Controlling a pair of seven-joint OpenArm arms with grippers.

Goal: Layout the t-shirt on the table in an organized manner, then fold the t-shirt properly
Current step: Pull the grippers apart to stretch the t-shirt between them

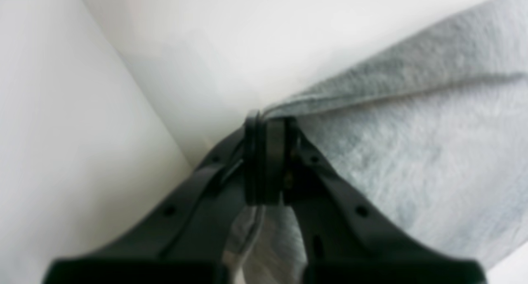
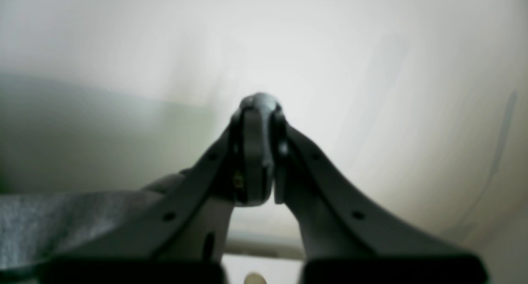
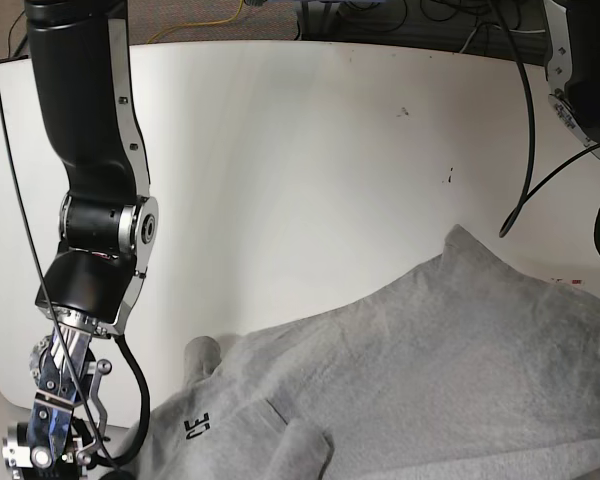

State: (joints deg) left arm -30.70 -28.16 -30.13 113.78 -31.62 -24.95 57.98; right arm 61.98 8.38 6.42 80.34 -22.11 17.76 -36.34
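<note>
Two grippers closing: left gripper (image 1: 268,123) pinching t-shirt (image 3: 430,350) hem | right gripper (image 2: 260,110) pressing together on a bit of shirt | shirt held up rumpled above table (image 3: 280,150) | risk: two-point pull is bunching fabric, hem slipping.

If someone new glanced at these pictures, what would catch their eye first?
The grey t-shirt hangs crumpled between the grippers, above the white table. In the left wrist view, the left gripper is clamped on a folded edge of it. The right gripper is shut, and seems to hold a bit of the shirt.
</note>
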